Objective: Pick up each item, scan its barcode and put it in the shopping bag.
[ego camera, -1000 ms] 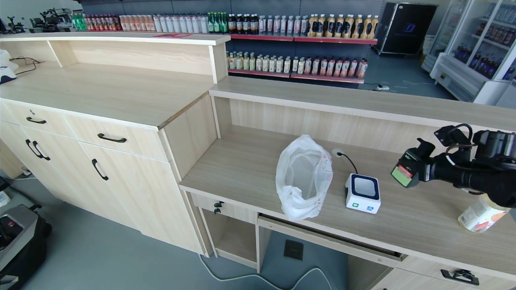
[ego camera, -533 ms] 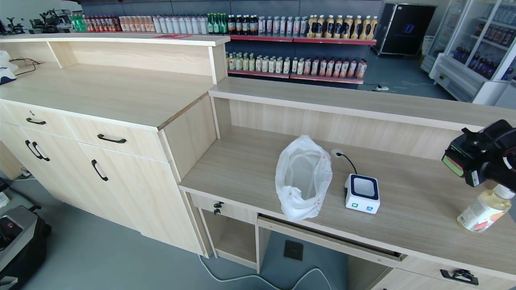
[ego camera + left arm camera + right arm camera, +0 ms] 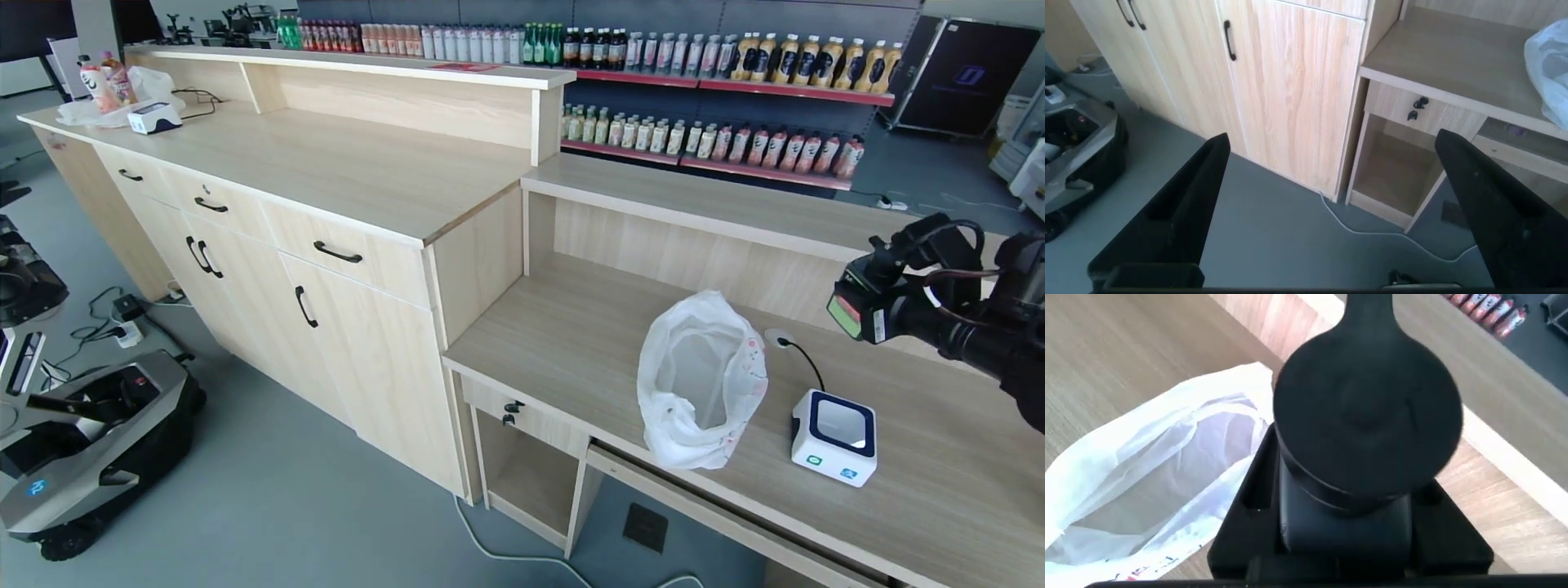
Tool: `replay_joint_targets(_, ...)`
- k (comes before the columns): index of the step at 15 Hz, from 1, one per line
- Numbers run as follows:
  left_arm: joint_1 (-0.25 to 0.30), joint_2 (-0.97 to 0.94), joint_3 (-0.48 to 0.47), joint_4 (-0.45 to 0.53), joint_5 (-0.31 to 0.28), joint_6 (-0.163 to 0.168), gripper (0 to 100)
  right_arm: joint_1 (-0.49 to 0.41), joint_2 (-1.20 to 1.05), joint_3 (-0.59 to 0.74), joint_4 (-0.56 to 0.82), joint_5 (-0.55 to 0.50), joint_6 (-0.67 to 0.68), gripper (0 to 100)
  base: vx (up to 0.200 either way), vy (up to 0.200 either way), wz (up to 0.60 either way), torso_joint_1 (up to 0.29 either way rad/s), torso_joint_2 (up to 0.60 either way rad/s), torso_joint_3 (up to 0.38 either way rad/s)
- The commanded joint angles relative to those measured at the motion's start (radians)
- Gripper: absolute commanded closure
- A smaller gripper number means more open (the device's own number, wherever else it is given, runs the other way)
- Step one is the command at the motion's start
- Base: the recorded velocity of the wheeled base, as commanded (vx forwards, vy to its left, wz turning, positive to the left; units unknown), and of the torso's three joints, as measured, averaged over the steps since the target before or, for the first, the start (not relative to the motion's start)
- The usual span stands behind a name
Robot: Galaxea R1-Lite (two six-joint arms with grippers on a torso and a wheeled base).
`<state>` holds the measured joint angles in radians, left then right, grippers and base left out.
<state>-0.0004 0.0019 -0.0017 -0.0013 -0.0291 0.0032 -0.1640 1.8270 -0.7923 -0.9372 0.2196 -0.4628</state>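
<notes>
Shop counter (image 3: 588,327): black round-topped item (image 3: 845,317) in right gripper (image 3: 870,309)

The left gripper (image 3: 1331,140) hangs with fingers spread wide above grey floor (image 3: 1274,224) before the wooden counter (image 3: 1454,45), a white bag (image 3: 1553,49) on its top.

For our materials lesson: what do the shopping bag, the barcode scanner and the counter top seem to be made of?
Shopping bag: thin translucent white plastic film, crinkled and slumped.
Barcode scanner: glossy white hard plastic, seemingly, with a dark-framed reflective window, maybe glass.
Counter top: pale matt wood-grain board, probably laminate.
</notes>
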Motion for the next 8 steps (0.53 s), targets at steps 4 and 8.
replay_joint_targets(4,0.000,0.000,0.000,0.000,0.000,0.000,0,0.024,0.262,-0.074,0.011,-0.002,0.174,100,0.000,0.000,0.00,0.000,0.00,0.000)
replay_joint_targets(8,0.000,0.000,0.000,0.000,0.000,0.000,0,0.038,0.419,-0.260,0.018,0.000,0.191,100,0.000,0.000,0.00,0.000,0.00,0.000)
